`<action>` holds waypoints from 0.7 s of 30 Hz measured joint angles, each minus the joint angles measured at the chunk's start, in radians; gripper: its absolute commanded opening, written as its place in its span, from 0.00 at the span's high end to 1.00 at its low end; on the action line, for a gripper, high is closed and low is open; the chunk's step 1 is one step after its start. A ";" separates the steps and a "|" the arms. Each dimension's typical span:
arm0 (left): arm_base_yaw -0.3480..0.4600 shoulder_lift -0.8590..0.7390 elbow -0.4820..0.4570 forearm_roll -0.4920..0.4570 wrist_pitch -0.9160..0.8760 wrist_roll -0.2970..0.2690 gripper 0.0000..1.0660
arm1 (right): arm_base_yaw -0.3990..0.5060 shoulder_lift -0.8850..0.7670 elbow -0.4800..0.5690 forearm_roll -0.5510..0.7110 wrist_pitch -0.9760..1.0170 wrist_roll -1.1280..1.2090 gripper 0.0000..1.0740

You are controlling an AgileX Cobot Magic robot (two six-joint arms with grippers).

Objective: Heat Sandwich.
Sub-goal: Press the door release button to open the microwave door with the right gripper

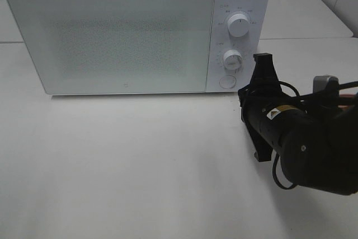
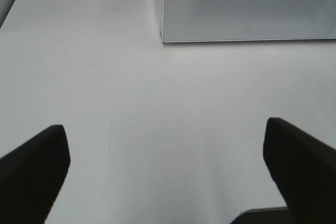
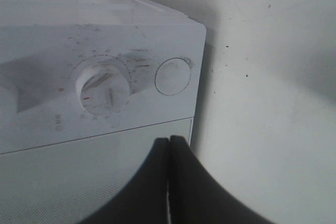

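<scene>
The white microwave (image 1: 123, 37) stands at the back of the table with its door closed. The sandwich is out of view. My right gripper (image 1: 262, 57) is shut and empty, its tips just right of the control panel, near the round door button (image 1: 227, 81) and the lower dial (image 1: 232, 60). In the right wrist view the shut fingertips (image 3: 169, 140) sit in front of the door's edge, with the button (image 3: 172, 76) and dial (image 3: 103, 87) beyond. My left gripper (image 2: 164, 125) is open and empty above bare table, facing the microwave's front (image 2: 247, 3).
The upper dial (image 1: 239, 26) sits above the lower one. The white table (image 1: 140, 166) stretches in front of the microwave. A second table surface (image 1: 307, 9) lies behind at the right. The right arm's black cable (image 1: 279, 177) loops beside it.
</scene>
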 measured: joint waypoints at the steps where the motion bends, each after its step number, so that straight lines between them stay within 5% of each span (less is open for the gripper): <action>1: 0.000 0.000 0.000 0.000 0.000 0.000 0.10 | 0.000 0.000 0.000 0.000 0.000 0.000 1.00; 21: 0.000 0.000 0.000 0.000 0.000 0.000 0.10 | -0.186 0.212 -0.232 -0.169 0.091 0.068 0.99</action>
